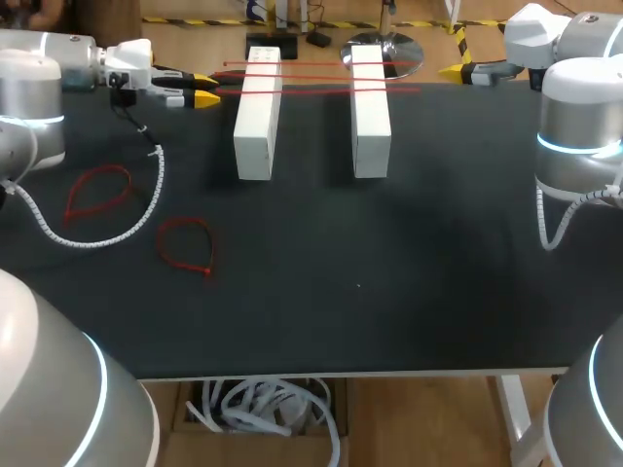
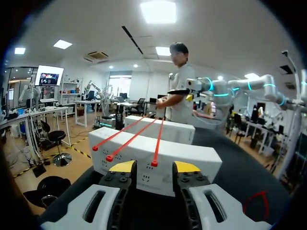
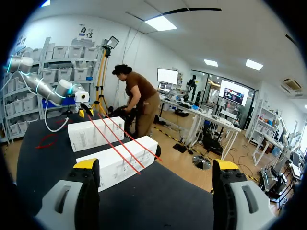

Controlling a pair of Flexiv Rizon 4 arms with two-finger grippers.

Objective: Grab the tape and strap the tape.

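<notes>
Three straight red straps [image 1: 321, 77] lie side by side across two white blocks [image 1: 257, 117] [image 1: 370, 112] at the back of the black table. My left gripper [image 1: 206, 89] is at the straps' left ends. In the left wrist view it [image 2: 154, 166] stands open, and the end of one strap [image 2: 154, 164] sits in the gap between its yellow tips without either finger touching it. My right gripper [image 1: 456, 70] hovers off the straps' right ends, beyond the right block. In the right wrist view it [image 3: 156, 165] is wide open and holds nothing.
Two red straps closed into loops [image 1: 97, 190] [image 1: 185, 243] lie on the table's left part. The left arm's white coiled cable [image 1: 127, 224] droops onto the table beside them. The near half of the table [image 1: 389, 272] is bare.
</notes>
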